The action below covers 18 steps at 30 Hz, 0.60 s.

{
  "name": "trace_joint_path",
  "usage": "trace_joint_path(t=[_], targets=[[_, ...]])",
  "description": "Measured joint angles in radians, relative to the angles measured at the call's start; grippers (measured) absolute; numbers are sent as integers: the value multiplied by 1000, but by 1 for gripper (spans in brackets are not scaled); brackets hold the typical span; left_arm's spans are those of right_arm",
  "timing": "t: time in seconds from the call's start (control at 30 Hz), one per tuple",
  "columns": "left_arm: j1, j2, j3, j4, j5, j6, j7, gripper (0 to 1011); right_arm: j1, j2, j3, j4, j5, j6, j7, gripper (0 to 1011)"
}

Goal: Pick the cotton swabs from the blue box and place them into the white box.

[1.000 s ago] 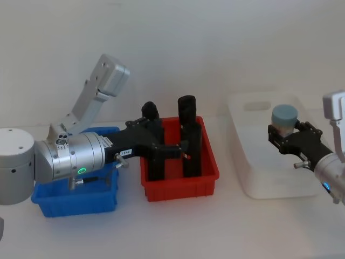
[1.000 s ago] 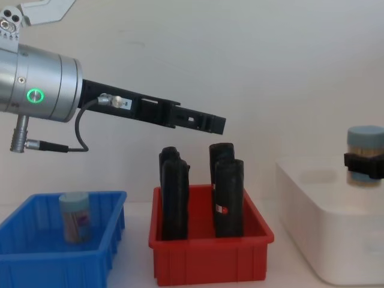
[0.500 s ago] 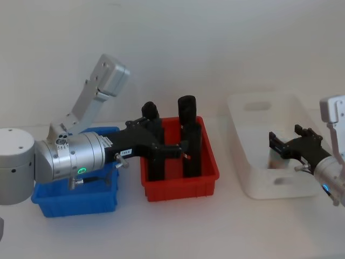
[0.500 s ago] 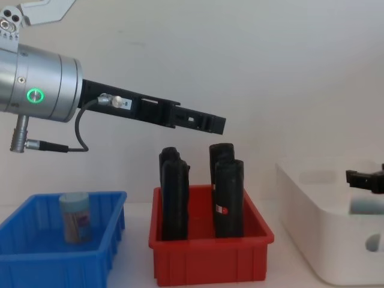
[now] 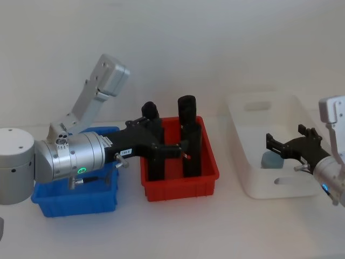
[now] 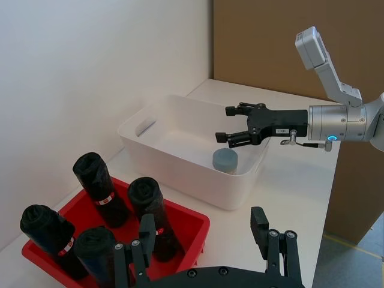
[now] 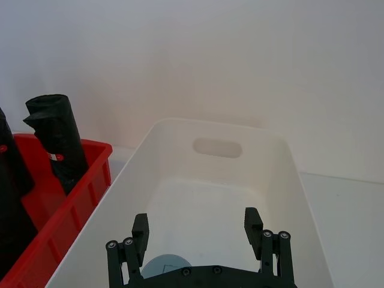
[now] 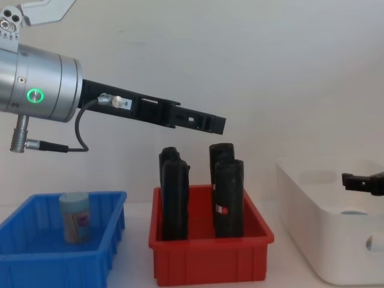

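Right gripper [image 5: 284,138]: fingers spread, released, over the white box [image 5: 253,183]. Its jar [image 5: 271,159], held aloft a second ago, stood inside. Left gripper [image 6: 201,216]: fingers apart, above the red bin [image 5: 178,189]. You had a second jar [image 8: 75,217] waiting in the blue box [image 8: 36,264].

A clear, blue-lidded cotton swab jar [image 8: 75,217] stood upright in the shallow blue plastic box [image 8: 54,264], lower left; another jar [image 5: 269,160] sat in the white plastic box [image 5: 241,135], right.
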Motion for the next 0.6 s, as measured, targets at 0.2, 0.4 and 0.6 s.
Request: trace_joint_path(t=[0.2,0.4,0.6], targets=[[0,0,0,0,0,0,0,1004,-7,2,3,-18,-4,-31,-10,1001],[0,0,0,0,0,0,0,1004,-23,7,5,-57,-10,-59,-22,1001],[0,0,0,0,0,0,0,1004,-40,13,8,-98,-16,-79,-33,1001]])
